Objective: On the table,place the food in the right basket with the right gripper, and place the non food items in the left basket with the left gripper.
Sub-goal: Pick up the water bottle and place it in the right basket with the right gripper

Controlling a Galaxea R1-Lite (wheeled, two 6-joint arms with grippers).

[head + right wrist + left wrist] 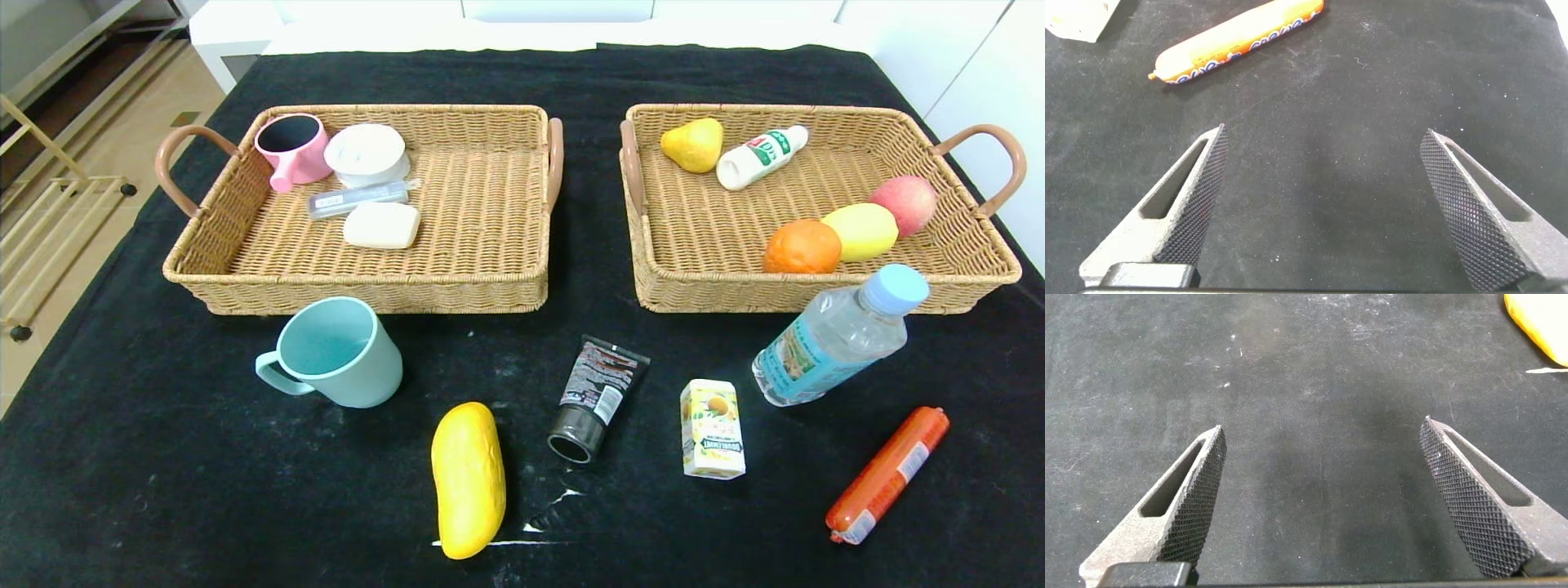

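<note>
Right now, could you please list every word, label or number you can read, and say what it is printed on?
"DOUBLEMINT", upside down, on the small yellow-and-white carton.
Black tube, clear water bottle, orange sausage, white bottle in the right wicker basket: labels too blurred to read.

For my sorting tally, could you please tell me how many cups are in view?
2. A pink cup sits in the far left corner of the left basket; a teal cup stands upright on the table before that basket. None seems hidden.
</note>
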